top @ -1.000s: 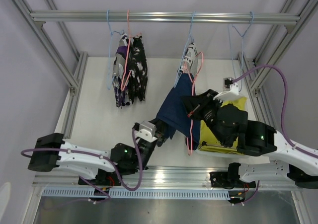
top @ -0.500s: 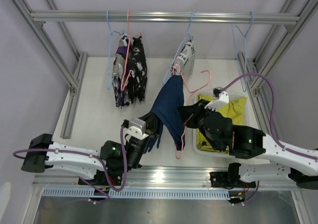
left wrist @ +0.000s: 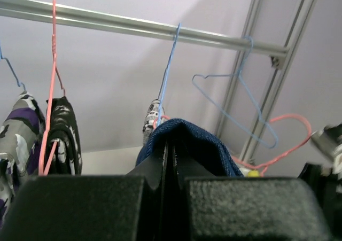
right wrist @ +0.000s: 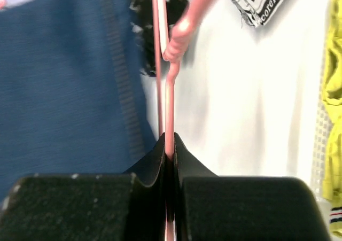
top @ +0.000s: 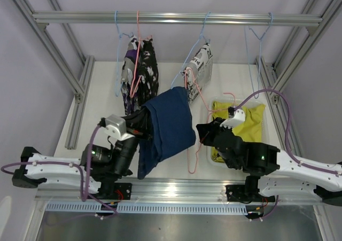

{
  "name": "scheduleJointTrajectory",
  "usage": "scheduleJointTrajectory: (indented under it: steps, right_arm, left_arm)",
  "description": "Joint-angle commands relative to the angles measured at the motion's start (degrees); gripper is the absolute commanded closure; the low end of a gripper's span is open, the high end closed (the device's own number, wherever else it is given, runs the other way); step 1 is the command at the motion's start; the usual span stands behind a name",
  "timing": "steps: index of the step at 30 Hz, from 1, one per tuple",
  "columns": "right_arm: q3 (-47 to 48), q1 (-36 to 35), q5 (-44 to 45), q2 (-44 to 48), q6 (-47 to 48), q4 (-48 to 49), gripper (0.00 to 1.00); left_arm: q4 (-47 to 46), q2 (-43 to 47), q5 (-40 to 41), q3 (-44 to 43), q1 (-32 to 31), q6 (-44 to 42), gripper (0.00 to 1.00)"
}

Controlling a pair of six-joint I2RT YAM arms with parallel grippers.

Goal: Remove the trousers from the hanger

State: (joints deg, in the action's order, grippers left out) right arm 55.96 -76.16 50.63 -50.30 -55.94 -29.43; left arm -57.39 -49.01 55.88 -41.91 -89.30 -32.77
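Note:
My left gripper (top: 143, 121) is shut on the navy blue trousers (top: 166, 124) and holds them up left of centre; they drape over its fingertips in the left wrist view (left wrist: 187, 139). My right gripper (top: 203, 131) is shut on the wire of a pink hanger (top: 193, 151), which also shows in the right wrist view (right wrist: 170, 91). The navy cloth's right edge lies beside that hanger. Yellow-green trousers (top: 248, 124) lie in a white basket (top: 224, 100). Patterned trousers hang at back left (top: 141, 75) and back centre (top: 201, 62).
A metal rail (top: 176, 18) crosses the back with blue and pink hangers on it. An empty blue hanger (top: 260, 38) hangs at its right end. Frame posts (top: 80, 99) border the white table on both sides.
My left gripper has pulled the navy trousers left and up, spreading them away from the pink hanger. My right gripper has moved down with the hanger.

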Motion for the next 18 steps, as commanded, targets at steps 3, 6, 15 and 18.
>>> scheduleJointTrajectory:
  steps: [3, 6, 15, 18]
  right_arm:
    - [-2.0, 1.2, 2.5, -1.6, -3.2, -1.0, 1.00]
    - [-2.9, 3.0, 2.0, -2.1, -2.9, -0.9, 1.00]
    - [-3.1, 5.5, 2.4, 2.2, -1.3, -4.2, 1.00]
    - [-2.4, 5.1, 2.9, 5.6, 0.6, -5.4, 1.00]
  left_arm:
    - [13.4, 5.3, -6.3, -8.4, -0.3, 9.2, 1.00]
    - [20.2, 7.0, -7.4, -11.4, -0.2, 14.0, 0.99]
    - [41.1, 9.8, -10.6, -17.2, -0.2, 24.7, 1.00]
    - [44.7, 11.8, -11.7, -16.2, -0.3, 27.8, 0.99]
